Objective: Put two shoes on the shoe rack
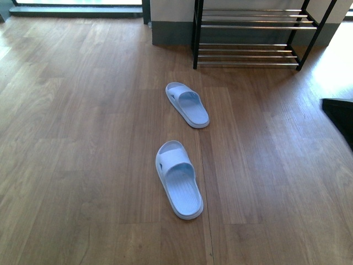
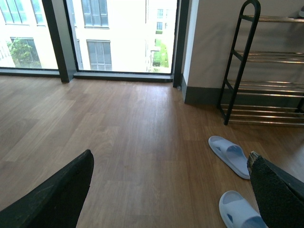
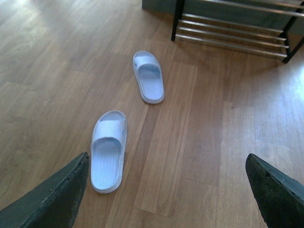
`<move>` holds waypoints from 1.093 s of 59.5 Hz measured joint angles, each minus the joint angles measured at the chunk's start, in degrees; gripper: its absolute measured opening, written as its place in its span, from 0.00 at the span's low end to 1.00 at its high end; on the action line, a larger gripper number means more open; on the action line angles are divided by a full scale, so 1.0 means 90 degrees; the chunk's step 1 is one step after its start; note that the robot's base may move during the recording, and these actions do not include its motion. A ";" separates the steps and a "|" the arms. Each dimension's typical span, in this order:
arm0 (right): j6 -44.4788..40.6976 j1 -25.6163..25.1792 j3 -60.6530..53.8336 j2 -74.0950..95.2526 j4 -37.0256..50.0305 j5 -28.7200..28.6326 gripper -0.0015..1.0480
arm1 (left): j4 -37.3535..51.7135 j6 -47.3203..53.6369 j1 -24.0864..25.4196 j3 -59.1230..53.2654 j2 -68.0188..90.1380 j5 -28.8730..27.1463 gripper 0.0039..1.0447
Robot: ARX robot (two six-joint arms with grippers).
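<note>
Two pale blue slide sandals lie on the wooden floor, toes pointing away from me. The nearer shoe [image 1: 179,179] lies about one shoe length in front of the farther shoe [image 1: 187,105]. The shoe rack [image 1: 248,26], black frame with chrome bars, stands against the wall behind them to the right. My left gripper [image 2: 170,156] is open above bare floor, with both slides [image 2: 229,155] [image 2: 240,211] beside its one finger [image 2: 278,194]. My right gripper [image 3: 167,158] is open and holds nothing; the nearer slide [image 3: 108,149] lies next to its one finger [image 3: 52,199]. The farther slide [image 3: 149,76] and the rack [image 3: 178,19] lie beyond.
A floor-to-ceiling window [image 2: 123,35] with a dark frame fills the wall left of the rack. A grey skirting [image 1: 171,33] runs along the wall's foot. A black shape [image 1: 339,116] juts in at the front view's right edge. Wooden floor [image 1: 83,138] surrounds the slides.
</note>
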 joint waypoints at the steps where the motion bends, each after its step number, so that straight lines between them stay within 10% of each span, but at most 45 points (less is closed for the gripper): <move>1: 0.0019 0.0041 0.0119 0.0333 0.0129 0.0051 0.91 | 0.0000 0.0000 0.0000 0.0000 0.0000 0.0000 0.91; 24: -0.0464 0.0665 0.2484 0.5795 0.1683 0.0510 0.91 | 0.0000 0.0000 0.0000 0.0000 0.0000 0.0000 0.91; 65: -0.0165 0.1078 0.7096 1.0178 0.0413 0.0491 0.91 | 0.0000 0.0000 0.0000 0.0000 0.0000 0.0000 0.91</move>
